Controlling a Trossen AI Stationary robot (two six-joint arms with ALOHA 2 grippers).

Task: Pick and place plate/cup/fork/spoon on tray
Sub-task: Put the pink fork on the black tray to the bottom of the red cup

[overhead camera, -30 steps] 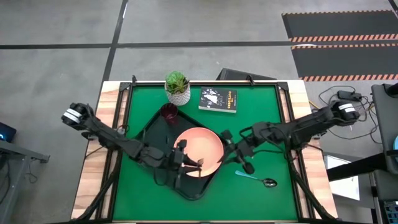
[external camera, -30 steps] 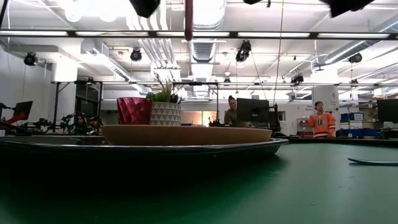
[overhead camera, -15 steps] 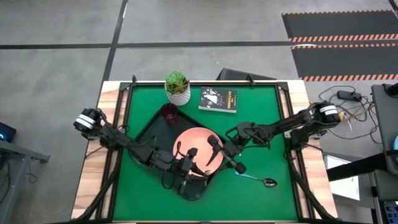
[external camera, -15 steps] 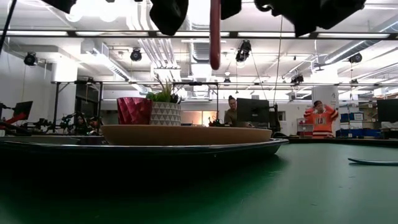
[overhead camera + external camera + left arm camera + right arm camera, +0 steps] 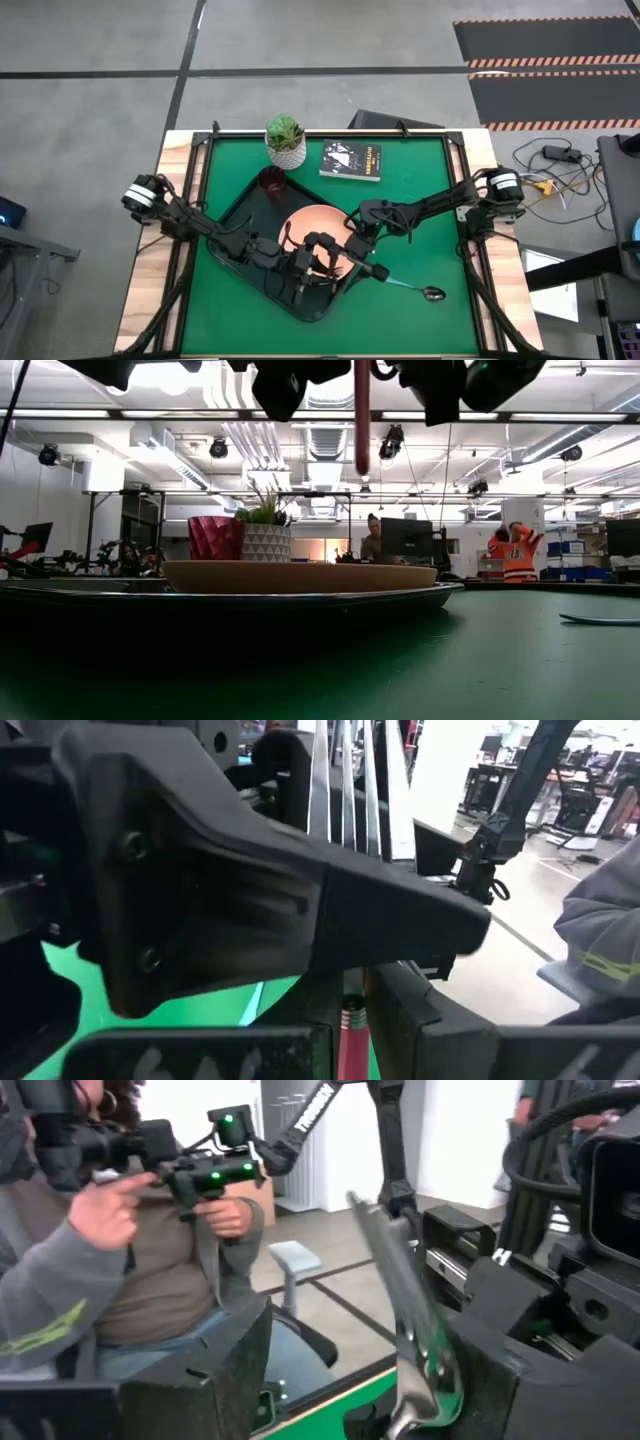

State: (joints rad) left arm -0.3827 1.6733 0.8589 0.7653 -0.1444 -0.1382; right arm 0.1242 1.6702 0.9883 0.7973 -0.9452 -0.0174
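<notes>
The pink-handled fork [image 5: 362, 420] hangs above the salmon plate [image 5: 320, 220], which lies in the black tray [image 5: 225, 225]. The dark red cup [image 5: 271, 180] stands in the tray's far corner. My left gripper [image 5: 300, 262] is shut on the fork. My right gripper [image 5: 335, 248] is open close against it. Its fingers stand on either side of the fork's metal end [image 5: 395, 1280]. The blue-handled spoon [image 5: 410, 288] lies on the green mat right of the tray. My left gripper pinches the fork between its two fingers at the pink handle's end next to the metal neck [image 5: 350, 1020]. The metal tines [image 5: 345, 780] stick out beyond the fingers. The rest of the handle hangs straight down, clear of the plate [image 5: 300, 575].
A white pot with a green plant [image 5: 286, 140] and a small black book [image 5: 351, 160] stand at the mat's far edge. People show in the room beyond the table. One holds a hand-held device [image 5: 200, 1175].
My right gripper has gone toward the table's left, over the plate, up to my left gripper and the fork. My left gripper has carried the fork a little toward the right and down. The fork stays upright and clear of the plate.
</notes>
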